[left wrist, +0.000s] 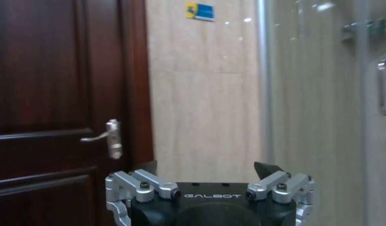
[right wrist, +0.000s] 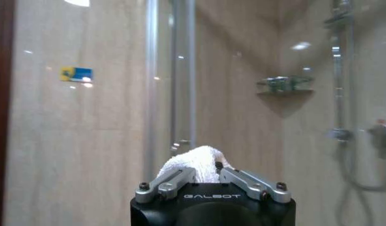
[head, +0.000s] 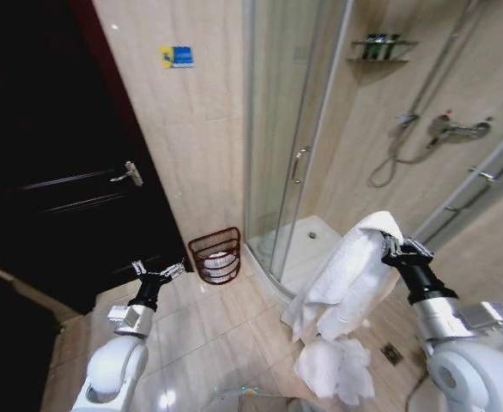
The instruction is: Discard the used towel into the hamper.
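Small round reddish-brown wire-weave hamper (head: pixel 216 255) with pale contents too small to identify. Long white crumpled towel (head: pixel 348 287) covering the fingertips of the right gripper (head: pixel 395 247); in the right wrist view merely a bunched white tip (right wrist: pixel 196 162). Left gripper (left wrist: pixel 204 168) cut off by the lower edge. Blue-and-yellow wall sticker (head: pixel 176 57) illegible.

"GALBOT" on left gripper (left wrist: pixel 205 175) and right gripper (right wrist: pixel 202 175)

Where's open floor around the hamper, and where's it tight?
Bare tile runs from the hamper toward the robot, bordered by the dark door on the left and the hanging towel on the right. The open left gripper hovers over it. Tight: hamper sits against the wall beside the shower enclosure; the right gripper holds the towel, a separate white cloth piled on the floor.
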Available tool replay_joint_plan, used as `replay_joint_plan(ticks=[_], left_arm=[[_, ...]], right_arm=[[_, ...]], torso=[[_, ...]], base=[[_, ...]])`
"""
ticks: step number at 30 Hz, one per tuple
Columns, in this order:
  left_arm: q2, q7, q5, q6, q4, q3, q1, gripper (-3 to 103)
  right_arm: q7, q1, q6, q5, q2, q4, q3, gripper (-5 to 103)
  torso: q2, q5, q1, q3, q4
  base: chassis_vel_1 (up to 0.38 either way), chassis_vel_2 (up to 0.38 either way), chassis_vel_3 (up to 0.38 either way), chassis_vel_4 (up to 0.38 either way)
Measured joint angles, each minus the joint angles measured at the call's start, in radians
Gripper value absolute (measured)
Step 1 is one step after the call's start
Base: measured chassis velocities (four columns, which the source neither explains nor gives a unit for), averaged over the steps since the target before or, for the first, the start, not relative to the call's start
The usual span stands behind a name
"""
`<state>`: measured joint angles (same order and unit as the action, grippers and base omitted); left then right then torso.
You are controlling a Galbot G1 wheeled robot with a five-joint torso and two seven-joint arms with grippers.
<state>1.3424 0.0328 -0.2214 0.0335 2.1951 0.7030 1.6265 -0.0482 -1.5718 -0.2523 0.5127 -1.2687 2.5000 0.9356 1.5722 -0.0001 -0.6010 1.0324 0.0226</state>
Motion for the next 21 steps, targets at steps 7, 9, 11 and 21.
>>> replay_joint_plan(ticks=[7,9,11,21], left_arm=[[0.012,-0.003,0.042,-0.003,-0.002,-0.017,0.0,100],[0.014,-0.004,0.051,-0.004,-0.006,-0.02,0.001,100],[0.02,-0.011,0.068,-0.008,-0.012,-0.033,-0.002,100],[0.057,-0.016,0.099,0.001,-0.022,-0.07,-0.018,100]], right_arm=[[-0.001,0.042,0.006,0.005,0.004,0.0,-0.014,3],[-0.002,0.053,0.009,0.004,0.004,0.0,-0.018,3],[-0.012,0.086,0.016,-0.005,0.004,0.0,-0.027,3],[-0.049,0.201,0.039,-0.015,-0.053,-0.099,-0.084,3]], torso=[[0.0,0.0001,0.0,0.0,0.0],[0.0,-0.0001,0.0,0.0,0.0],[0.0,-0.0001,0.0,0.0,-0.0001],[0.0,0.0,0.0,0.0,-0.0004]], base=[[0.129,0.126,0.127,0.127],[0.149,0.123,0.116,0.13],[0.141,0.116,0.114,0.126],[0.056,0.064,0.055,0.06]])
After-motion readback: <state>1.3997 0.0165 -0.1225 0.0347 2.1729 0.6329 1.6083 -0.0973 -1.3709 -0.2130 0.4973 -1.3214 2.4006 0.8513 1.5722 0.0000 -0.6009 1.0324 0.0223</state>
